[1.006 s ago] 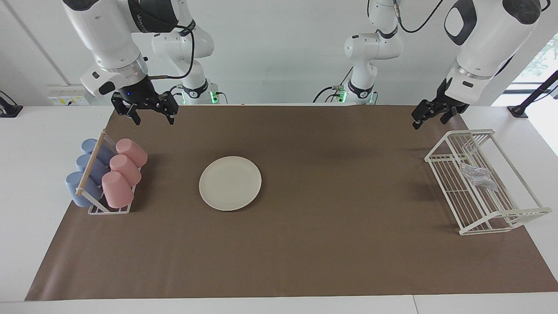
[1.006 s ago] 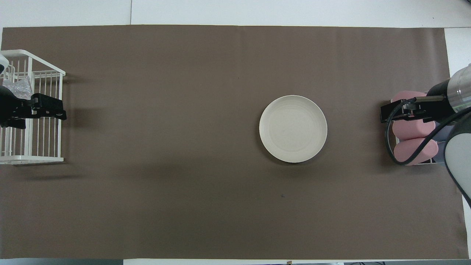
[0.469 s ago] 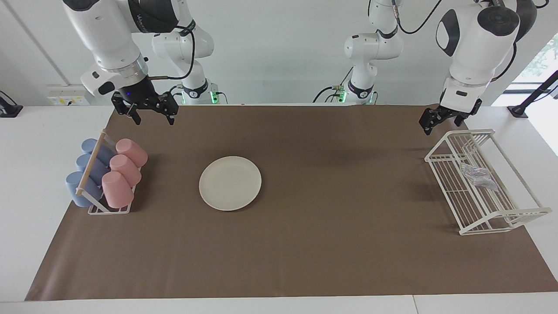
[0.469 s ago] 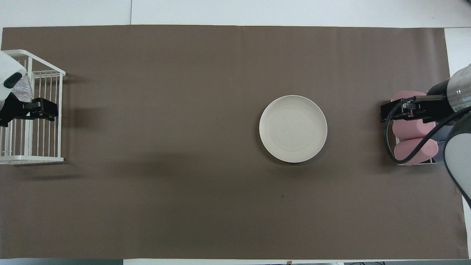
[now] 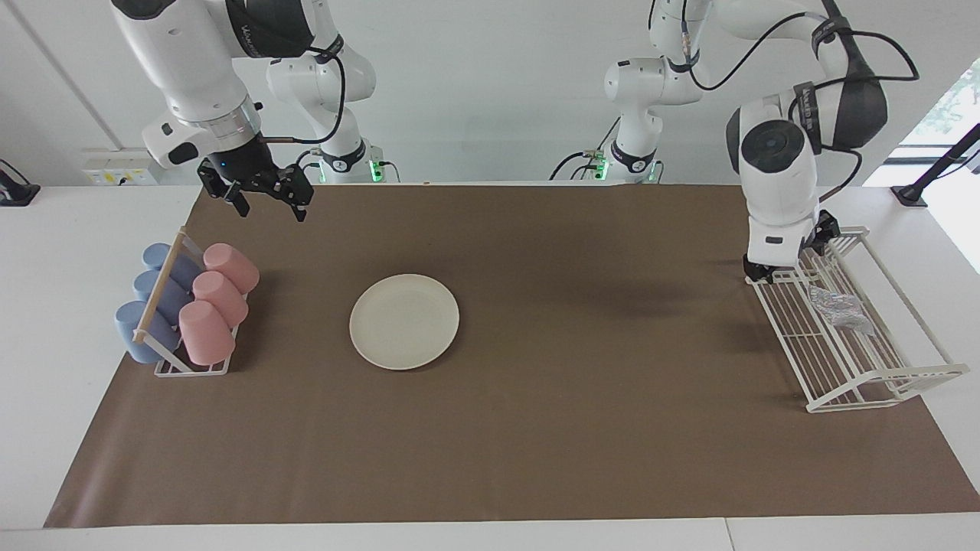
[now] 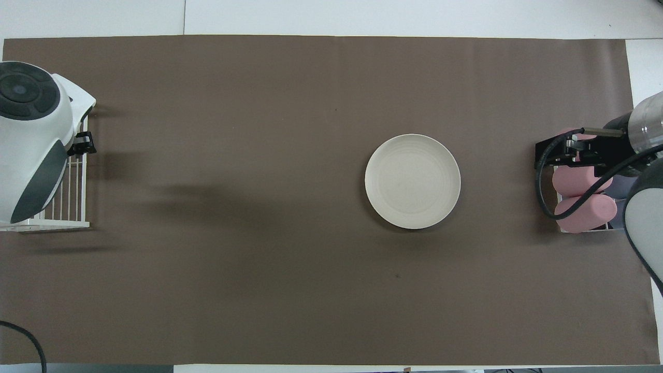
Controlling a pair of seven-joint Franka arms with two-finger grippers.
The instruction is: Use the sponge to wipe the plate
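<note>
My left gripper [image 5: 788, 252] had dropped to the white rack [image 5: 857, 367] at the frame's right, jaws apparently wide and empty; the sponge [image 5: 841, 311] lay inside, the plate [image 5: 404, 321] unwiped mid-frame; my right gripper [image 5: 256, 191] waited, open.

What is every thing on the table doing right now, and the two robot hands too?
plate: flat on the brown mat, bare, untouched.
sponge: lying in the wire rack, not held.
wire rack: standing at the left arm's end.
cups: tipped on their holder.
left gripper: open, low at the rack's near end.
right gripper: open, empty, waiting in the air.
</note>
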